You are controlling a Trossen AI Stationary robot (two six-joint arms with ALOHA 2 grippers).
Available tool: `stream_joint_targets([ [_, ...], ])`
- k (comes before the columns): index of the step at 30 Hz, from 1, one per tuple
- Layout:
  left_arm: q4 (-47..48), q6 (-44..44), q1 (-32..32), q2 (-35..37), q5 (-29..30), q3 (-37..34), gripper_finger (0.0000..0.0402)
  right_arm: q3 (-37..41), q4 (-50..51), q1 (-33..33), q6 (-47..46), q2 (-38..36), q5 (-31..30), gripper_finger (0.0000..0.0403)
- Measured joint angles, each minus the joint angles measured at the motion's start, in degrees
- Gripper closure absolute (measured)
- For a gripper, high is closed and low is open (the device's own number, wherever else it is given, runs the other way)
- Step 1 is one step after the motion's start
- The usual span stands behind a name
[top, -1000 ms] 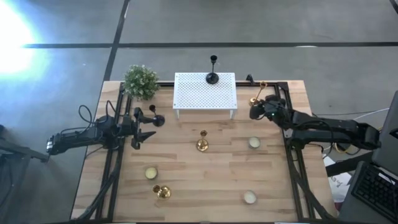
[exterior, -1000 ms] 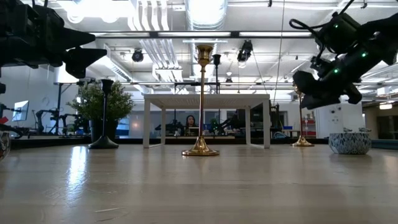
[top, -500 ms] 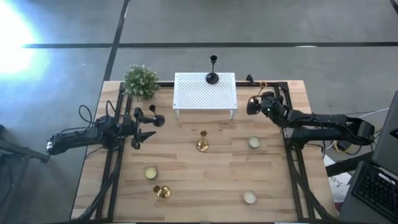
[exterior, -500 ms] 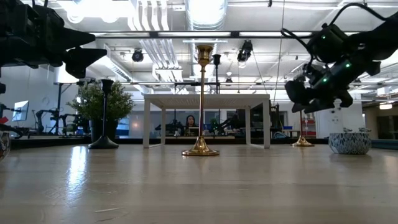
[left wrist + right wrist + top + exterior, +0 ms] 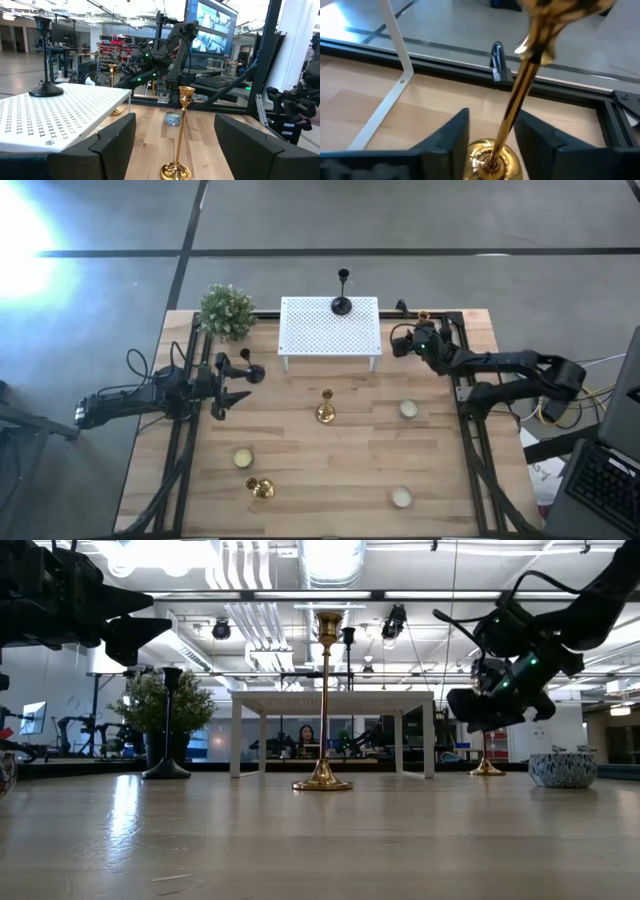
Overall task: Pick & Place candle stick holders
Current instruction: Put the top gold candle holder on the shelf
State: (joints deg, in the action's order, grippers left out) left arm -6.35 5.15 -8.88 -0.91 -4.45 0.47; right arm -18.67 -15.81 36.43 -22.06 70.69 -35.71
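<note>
While its stem stands upright, the gold holder (image 5: 517, 107) sits between right fingers (image 5: 451, 135).

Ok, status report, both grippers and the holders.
Right gripper open, straddling gold holder beside the rack. Left gripper open, idle. Nothing blocking.

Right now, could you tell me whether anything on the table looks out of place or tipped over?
No: the gold holder by the table edge farthest from the white rack and the centre gold holder both stand upright.
</note>
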Motion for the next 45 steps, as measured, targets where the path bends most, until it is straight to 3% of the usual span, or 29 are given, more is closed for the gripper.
stream_joint_targets([
  [5, 0.0, 0.0, 0.0, 0.0, 0.0, 0.0, 0.0126, -0.3, 0.2, 0.0, 2.8, -0.7, 1.3, 0.0380],
  [11, 0.0, 0.0, 0.0, 0.0, 0.0, 0.0, 0.0126, -2.0, 1.7, 0.0, 5.9, -7.0, 2.6, 0.0389],
  [18, 0.0, 0.0, 0.0, 0.0, 0.0, 0.0, 0.0126, -9.3, 14.1, 0.0, 10.3, -16.1, 3.0, 0.0391],
  [26, 0.0, 0.0, 0.0, 0.0, 0.0, 0.0, 0.0126, -17.5, 17.2, -0.1, 12.3, -19.6, 17.8, 0.0392],
  [33, 0.0, 0.0, 0.0, 0.0, 0.0, 0.0, 0.0126, -23.9, 17.4, -0.2, 12.5, -14.5, 28.0, 0.0392],
  [45, 0.0, 0.0, 0.0, 0.0, 0.0, 0.0, 0.0126, -33.9, 19.1, -0.3, 15.3, 0.1, 31.1, 0.0392],
])
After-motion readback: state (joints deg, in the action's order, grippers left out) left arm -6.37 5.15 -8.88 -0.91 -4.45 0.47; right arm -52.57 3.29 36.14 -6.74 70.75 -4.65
